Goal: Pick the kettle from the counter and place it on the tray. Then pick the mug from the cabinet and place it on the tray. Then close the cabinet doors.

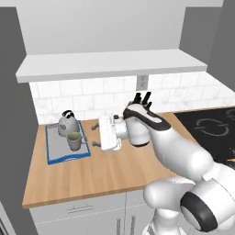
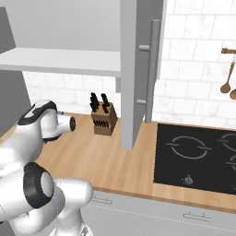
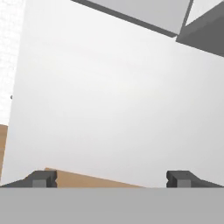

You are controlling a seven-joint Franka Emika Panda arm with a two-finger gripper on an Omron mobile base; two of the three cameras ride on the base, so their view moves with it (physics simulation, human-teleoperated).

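Kettle, left base view: the kettle (image 1: 67, 122) sits on the tray (image 1: 54, 147), at the back. That step looks done.
Mug, left base view: the mug (image 1: 74, 141) is on the tray too, just in front of the kettle. That step looks done as well.
Tray, left base view: it lies at the left end of the counter (image 1: 105, 174).
Cabinet, left base view: the cabinet (image 1: 110, 64) hangs over the counter with its white shelf floor showing, so it is open. A grey door panel (image 1: 10, 124) stands out on the left.
Gripper, left base view: the gripper (image 1: 95, 134) points left toward the tray and touches nothing. Its fingers are spread wide and hold nothing.
Arm, left base view: the arm is bent low over the counter, with the hand turned sideways.
Door, right base view: the right cabinet door (image 2: 136, 69) sticks out toward us, wide open, with its long silver handle (image 2: 151, 69) on the side.
Other things, right base view: a knife block (image 2: 103, 119) stands on the counter (image 2: 120, 161), and a black stovetop (image 2: 198, 156) lies to the right.
Hand view: a big pale flat panel, probably a cabinet door, is in front of the two finger tips (image 3: 41, 178). They stand far apart with nothing between them.
Left to do: I think only closing the two doors is left.
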